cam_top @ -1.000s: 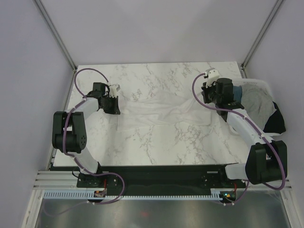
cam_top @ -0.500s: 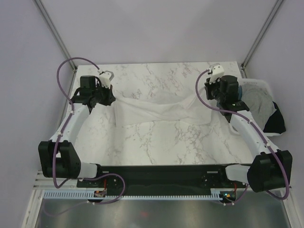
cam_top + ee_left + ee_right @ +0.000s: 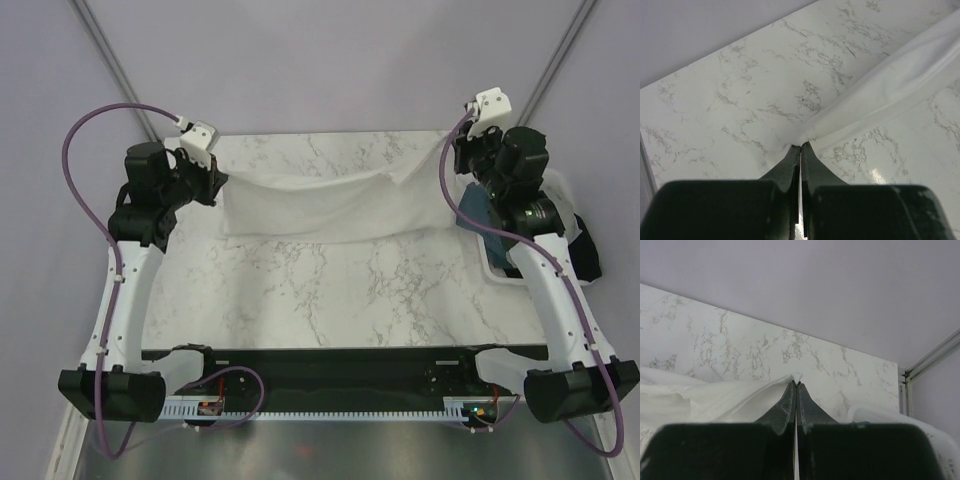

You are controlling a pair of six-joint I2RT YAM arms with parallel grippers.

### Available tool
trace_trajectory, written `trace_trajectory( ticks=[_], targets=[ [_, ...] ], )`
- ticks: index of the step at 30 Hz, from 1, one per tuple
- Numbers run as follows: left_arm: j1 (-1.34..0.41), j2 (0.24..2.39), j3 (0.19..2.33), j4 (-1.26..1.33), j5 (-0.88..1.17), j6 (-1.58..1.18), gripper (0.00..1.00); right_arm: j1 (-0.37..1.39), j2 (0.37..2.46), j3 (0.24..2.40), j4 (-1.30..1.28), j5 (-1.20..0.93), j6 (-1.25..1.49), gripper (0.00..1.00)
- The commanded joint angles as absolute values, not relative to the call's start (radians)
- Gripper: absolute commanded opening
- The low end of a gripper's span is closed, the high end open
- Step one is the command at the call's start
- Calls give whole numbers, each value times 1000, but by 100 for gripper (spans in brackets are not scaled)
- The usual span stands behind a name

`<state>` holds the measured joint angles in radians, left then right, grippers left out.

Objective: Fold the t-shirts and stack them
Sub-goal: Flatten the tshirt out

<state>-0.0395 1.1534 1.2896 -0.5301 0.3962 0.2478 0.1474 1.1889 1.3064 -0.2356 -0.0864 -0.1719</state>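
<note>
Seen from above, your left gripper (image 3: 218, 183) and right gripper (image 3: 450, 172) stand high over the far half of the marble table (image 3: 330, 290), each with its jaws pressed fully together on one end of the white t-shirt (image 3: 330, 205). The shirt hangs stretched between them as a wide band, its upper edge sagging slightly in the middle and its lower edge near or on the marble, you cannot tell which. Each wrist view shows you a peak of white cloth pinched at the closed fingertips. At the right edge, partly hidden by the right arm, a teal-blue t-shirt (image 3: 472, 212) and a black t-shirt (image 3: 590, 255) lie at the white bin (image 3: 560, 183).
</note>
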Motion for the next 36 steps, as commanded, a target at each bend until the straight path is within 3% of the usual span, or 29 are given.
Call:
trace_trajectory(
  ticks=[1,14,27,36],
  targets=[
    [-35,1092,1359,-606,452,307,2,146,1106,1373,-291,-104,-152,0],
    [-34,867,1537,-655,342,268,2,129,902,1512,-416,-127,-156,0],
    [-35,828,1830,-773,282,271,2,61,885,1853,-569,-190,-140,0],
    [-35,882,1730,-720,230,333,2,60,968,1884,-545,-163,-187,0]
  ],
)
